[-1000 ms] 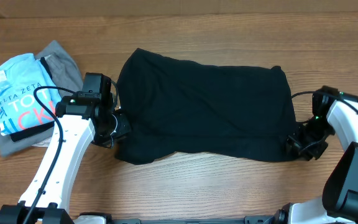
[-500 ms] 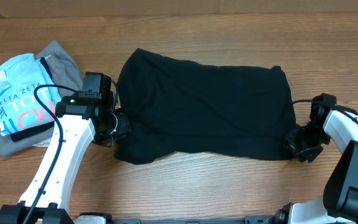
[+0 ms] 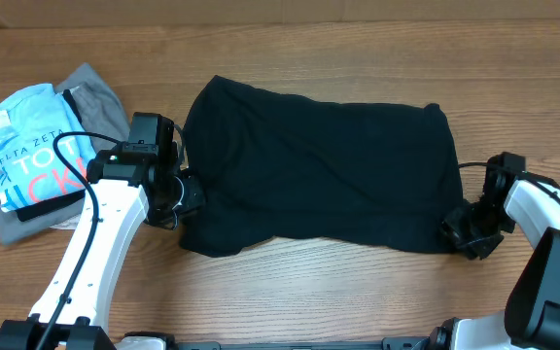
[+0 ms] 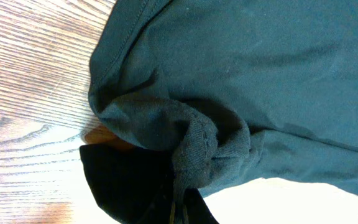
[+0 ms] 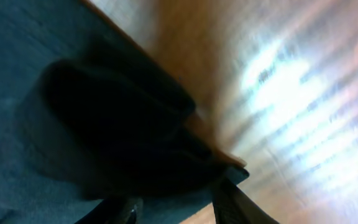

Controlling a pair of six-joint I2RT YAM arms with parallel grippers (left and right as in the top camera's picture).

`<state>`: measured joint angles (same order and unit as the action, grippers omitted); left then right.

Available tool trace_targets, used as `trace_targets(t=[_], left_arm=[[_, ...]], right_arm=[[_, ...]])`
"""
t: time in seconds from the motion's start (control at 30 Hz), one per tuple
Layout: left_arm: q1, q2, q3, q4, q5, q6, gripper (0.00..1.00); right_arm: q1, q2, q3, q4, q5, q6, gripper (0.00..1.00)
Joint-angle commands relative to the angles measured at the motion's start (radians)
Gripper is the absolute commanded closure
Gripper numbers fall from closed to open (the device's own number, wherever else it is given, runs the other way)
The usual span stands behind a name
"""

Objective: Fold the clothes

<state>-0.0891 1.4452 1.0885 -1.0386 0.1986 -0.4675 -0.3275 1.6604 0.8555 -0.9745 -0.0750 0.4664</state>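
The black tee (image 3: 319, 170) lies spread on the table (image 3: 309, 301), long side running left to right, between my two arms. Its top edge slants a little and its lower edge is uneven, sagging at the lower left corner.

My left gripper (image 3: 181, 197) sits at the tee's left edge, near that lower corner. It is closed tight on the tee: in the left wrist view a hemmed wad of cloth is bunched right at the fingertips, and the fabric fans out from there.

My right gripper (image 3: 467, 231) is at the tee's lower right corner, touching the edge. The right wrist view is blurred. I make out two fingers (image 5: 232, 202) standing apart with a dark fold of the tee in front of them, but I cannot tell whether they have hold of it.

Off the tee's left side, well apart from it, is a blue shirt (image 3: 22, 146) heaped on a grey garment (image 3: 100, 97).
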Motion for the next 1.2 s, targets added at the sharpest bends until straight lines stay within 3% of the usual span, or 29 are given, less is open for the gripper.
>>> trace_targets(t=[0.0,0.17,0.43,0.87,1.17], left_arm=[[0.003,0.000,-0.005,0.004,0.012,0.015,0.96],[0.003,0.000,-0.005,0.004,0.012,0.016,0.96],[0.003,0.000,-0.005,0.012,0.012,0.016,0.96],[0.003,0.000,-0.005,0.020,0.013,0.015,0.96],[0.003,0.000,-0.005,0.021,0.013,0.015,0.96]], right_arm=[[-0.012,0.027,0.015,-0.050,0.006,0.001,0.59],[-0.012,-0.026,0.132,-0.142,0.006,0.002,0.59],[-0.012,-0.082,0.113,-0.209,0.021,0.003,0.59],[-0.012,-0.082,-0.016,-0.095,-0.005,0.021,0.59],[-0.012,-0.082,-0.143,0.102,-0.032,0.036,0.60]])
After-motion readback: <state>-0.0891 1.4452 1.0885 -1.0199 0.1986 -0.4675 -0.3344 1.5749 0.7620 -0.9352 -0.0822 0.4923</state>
